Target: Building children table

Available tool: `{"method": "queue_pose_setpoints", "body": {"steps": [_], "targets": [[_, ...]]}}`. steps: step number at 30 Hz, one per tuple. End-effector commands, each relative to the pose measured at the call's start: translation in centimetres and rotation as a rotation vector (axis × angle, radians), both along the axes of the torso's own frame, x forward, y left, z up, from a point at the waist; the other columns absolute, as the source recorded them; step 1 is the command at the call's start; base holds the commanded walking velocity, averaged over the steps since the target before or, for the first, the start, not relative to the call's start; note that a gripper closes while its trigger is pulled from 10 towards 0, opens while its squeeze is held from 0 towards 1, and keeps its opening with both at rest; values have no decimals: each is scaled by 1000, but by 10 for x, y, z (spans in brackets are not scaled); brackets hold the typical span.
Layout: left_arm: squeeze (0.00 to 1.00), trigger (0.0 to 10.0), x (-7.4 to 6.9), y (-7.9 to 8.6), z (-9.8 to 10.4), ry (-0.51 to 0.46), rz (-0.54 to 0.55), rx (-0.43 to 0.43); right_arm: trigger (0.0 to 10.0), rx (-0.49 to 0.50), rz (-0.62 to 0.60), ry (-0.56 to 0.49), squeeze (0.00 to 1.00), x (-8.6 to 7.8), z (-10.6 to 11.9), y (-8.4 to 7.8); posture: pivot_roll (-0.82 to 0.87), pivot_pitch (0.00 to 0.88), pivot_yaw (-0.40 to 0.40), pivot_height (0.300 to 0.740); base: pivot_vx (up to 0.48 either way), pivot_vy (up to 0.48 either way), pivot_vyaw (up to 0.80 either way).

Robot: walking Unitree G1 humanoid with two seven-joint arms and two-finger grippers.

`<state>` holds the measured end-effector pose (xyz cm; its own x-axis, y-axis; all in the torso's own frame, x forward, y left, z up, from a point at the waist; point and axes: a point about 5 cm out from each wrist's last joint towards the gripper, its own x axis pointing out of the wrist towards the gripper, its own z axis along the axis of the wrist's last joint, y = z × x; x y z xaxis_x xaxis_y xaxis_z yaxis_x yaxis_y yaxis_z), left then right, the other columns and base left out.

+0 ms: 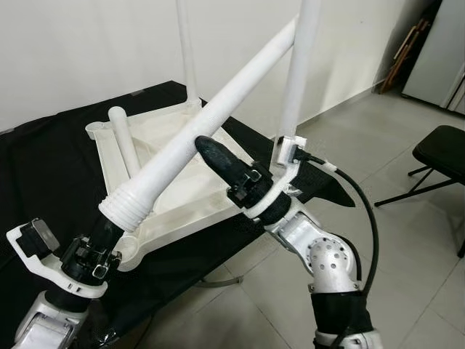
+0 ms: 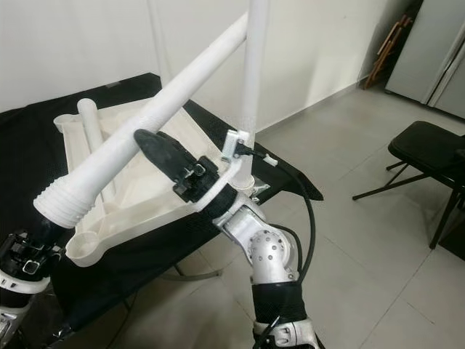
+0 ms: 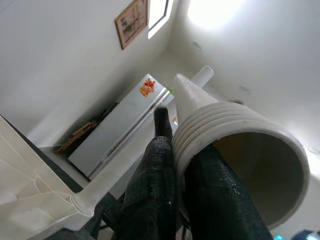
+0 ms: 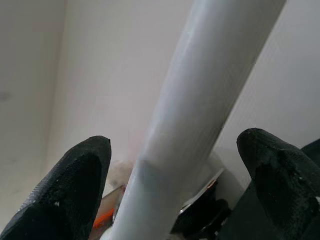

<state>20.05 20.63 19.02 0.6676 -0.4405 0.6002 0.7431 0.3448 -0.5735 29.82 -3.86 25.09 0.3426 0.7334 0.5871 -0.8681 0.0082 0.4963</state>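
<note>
Ribbed plastic forms the near end of the white table leg [image 1: 211,127], a smooth hollow tube with threaded rings at its open mouth. The left gripper [image 3: 182,170], at the lower left of the head view, is closed on this ribbed end: one rough black finger lies outside the wall and the other goes inside the opening. The leg rises slanted to the upper middle, where its far end meets an upright leg. The right gripper [image 4: 175,165], at the centre, is open, its textured black fingers [image 1: 221,161] spread on both sides of the tube without touching. Behind, the white moulded children table [image 1: 182,196] lies upside down on a black cloth [image 1: 43,160]; two upright legs [image 1: 301,65] continue out of the frame. A black chair [image 1: 443,149] stands at the right edge, partly cut off.
</note>
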Motion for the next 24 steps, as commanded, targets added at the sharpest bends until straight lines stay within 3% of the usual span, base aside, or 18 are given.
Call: {"method": "queue_pose_setpoints", "body": {"steps": [1,8,10,17,18,21,22,24], "targets": [[0,10000,-6,-12,7,-64,-104,38,10000,-15,36,-8,0,-1,0,8,43,99,3,740,0,0,0],[0,10000,-7,-16,5,-60,-118,37,10000,-89,131,-67,0,-2,2,26,43,98,-2,740,0,0,0],[0,10000,-7,-16,5,-63,-120,35,10000,-139,137,-64,0,6,1,37,48,95,-7,740,0,0,0],[0,10000,-8,-16,6,-71,-119,39,10000,-186,153,-53,0,15,3,51,59,95,-15,740,0,0,0],[0,10000,-9,-16,6,-72,-119,41,8196,-166,176,-56,0,15,6,53,60,95,-16,740,0,0,0],[0,10000,-9,-16,5,-73,-119,42,8196,-157,185,-57,0,15,8,54,60,95,-16,740,0,0,0],[0,10000,-10,-16,5,-70,-116,43,0,-132,213,-73,0,13,11,54,62,95,-18,740,0,0,0],[0,10000,-10,-16,5,-69,-115,43,0,-125,223,-78,0,13,12,54,61,96,-18,740,0,0,0]]}}
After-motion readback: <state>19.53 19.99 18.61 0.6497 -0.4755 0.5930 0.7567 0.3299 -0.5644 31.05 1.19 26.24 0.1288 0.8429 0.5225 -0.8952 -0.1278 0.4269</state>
